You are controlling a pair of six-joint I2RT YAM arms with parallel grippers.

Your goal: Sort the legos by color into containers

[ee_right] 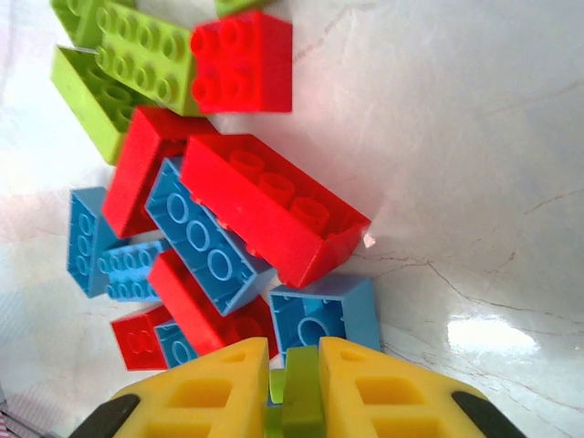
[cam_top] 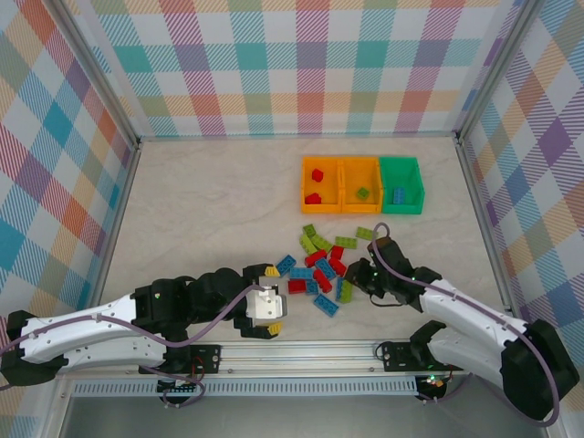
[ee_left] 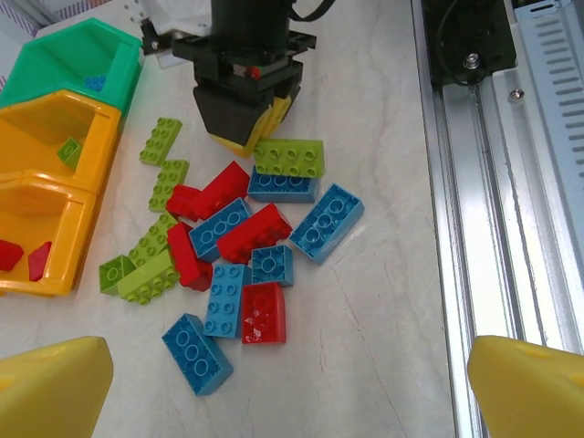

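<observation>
- Pinching at the near-right edge of the lego pile [cam_top: 319,269]: the right gripper [ee_right: 297,351] is pressed together on a lime green brick [ee_right: 299,401], which sits on edge between the yellow fingers [ee_right: 214,392].
- A light blue brick [ee_right: 324,315] lies just beside the fingertips, and a long red brick [ee_right: 274,205] rests across its neighbours behind it.
- Best move, as I judge it: lift straight up first, then travel, so nothing nearby gets dragged.
- How deep the brick sits in the jaws I cannot tell. Carry it slowly.
- Likely destination is the middle orange bin [cam_top: 360,208], which has a lime piece in it. The left orange bin [cam_top: 321,208] holds red and the green bin [cam_top: 401,209] holds blue.
- Release low over the bin to avoid a bounce.
- The left gripper [cam_top: 274,301] is spread wide and empty, just near-left of the pile. It is better parked there, clear of the right arm's path.
</observation>
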